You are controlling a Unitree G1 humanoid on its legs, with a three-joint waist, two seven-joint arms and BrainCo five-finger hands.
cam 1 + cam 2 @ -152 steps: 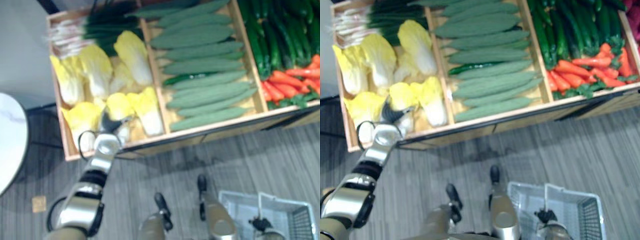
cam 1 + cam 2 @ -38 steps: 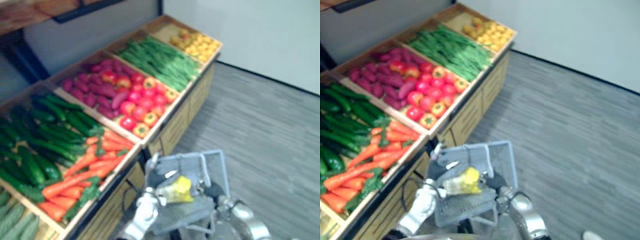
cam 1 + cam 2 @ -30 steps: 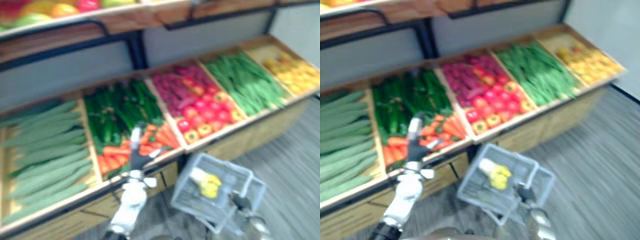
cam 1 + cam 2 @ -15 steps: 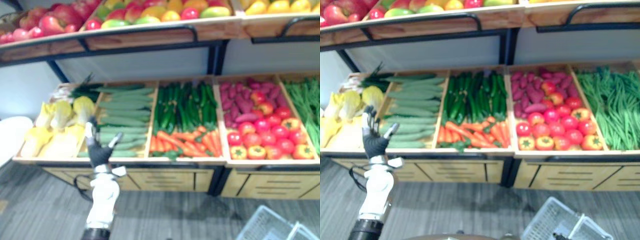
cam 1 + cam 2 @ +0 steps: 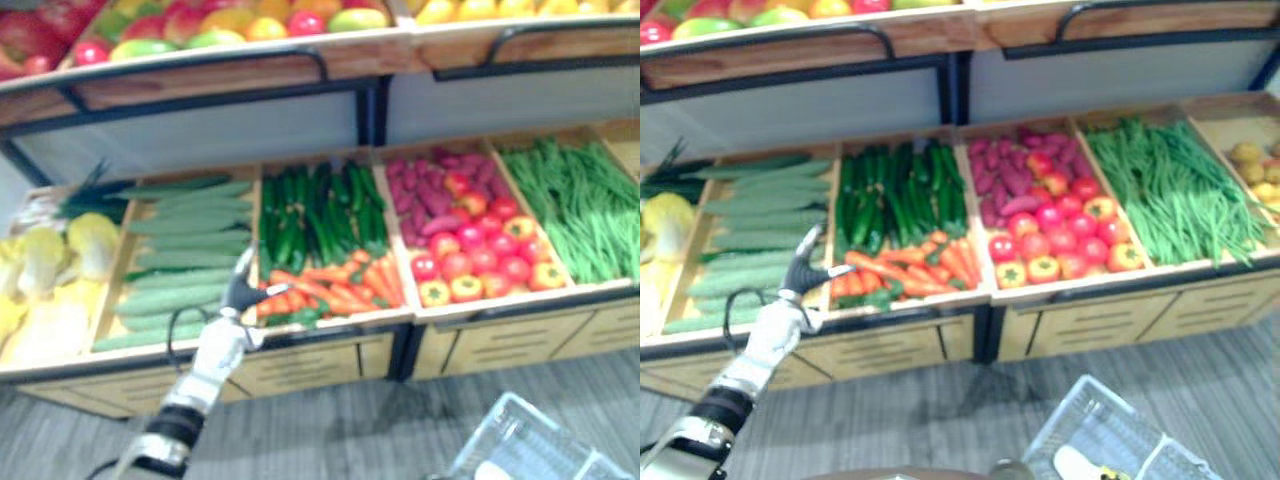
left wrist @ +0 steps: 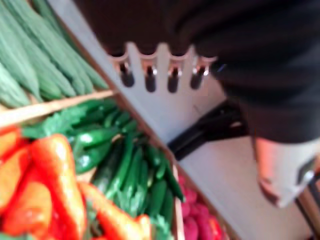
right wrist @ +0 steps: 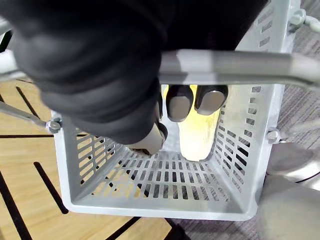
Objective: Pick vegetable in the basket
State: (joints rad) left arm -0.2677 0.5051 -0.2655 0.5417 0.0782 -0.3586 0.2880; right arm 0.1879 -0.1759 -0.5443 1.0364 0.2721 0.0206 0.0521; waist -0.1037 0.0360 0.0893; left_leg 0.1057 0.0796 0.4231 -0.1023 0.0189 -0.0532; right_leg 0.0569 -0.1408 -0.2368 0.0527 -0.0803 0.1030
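A long wooden stand rises from the grey plank floor, and its lower shelf is divided by wooden walls into compartments side by side. At the left end lie pale yellow cabbages, with dark green leafy stalks at the back left corner. The next compartment holds pale green bumpy gourds. Then come dark cucumbers at the back and carrots along the front edge. Further right, purple sweet potatoes lie behind red tomatoes, then green beans, and yellow fruits at the right end. The upper shelf carries red, green and yellow fruit.
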